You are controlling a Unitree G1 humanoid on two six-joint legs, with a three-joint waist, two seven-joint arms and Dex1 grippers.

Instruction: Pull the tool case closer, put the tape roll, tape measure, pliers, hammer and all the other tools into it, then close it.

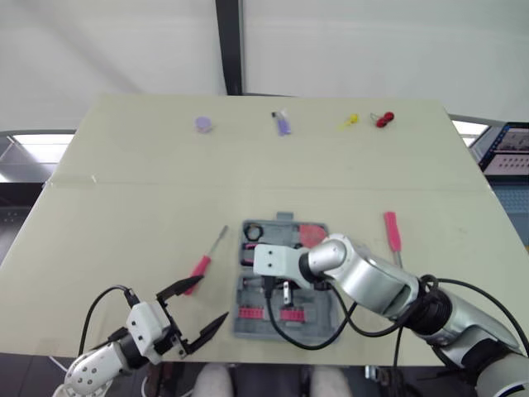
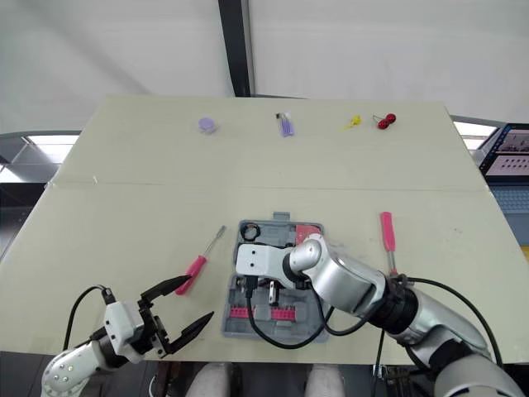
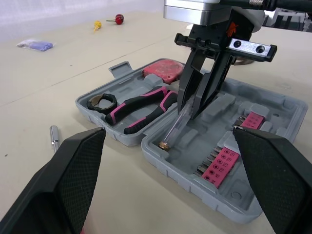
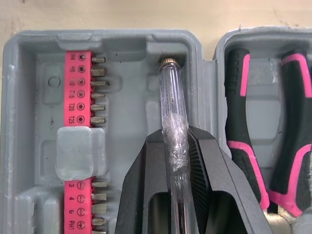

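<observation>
Your right pincer (image 4: 174,141) is clamped on a clear-handled tool (image 4: 171,92). The tool's brass end reaches beyond the fingertips into the open tool case (image 4: 29,146), and its other end is hidden between the fingers. Pliers (image 4: 243,146) lie just beside. Your left pincer (image 1: 209,299) has its fingers apart, near a pink screwdriver (image 1: 201,266).

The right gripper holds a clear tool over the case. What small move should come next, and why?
Probably lower it and open the fingers. The right gripper is shut on the clear-handled screwdriver, whose brass end is inside an empty recess of the tool case, beside the pink bit holder.
</observation>
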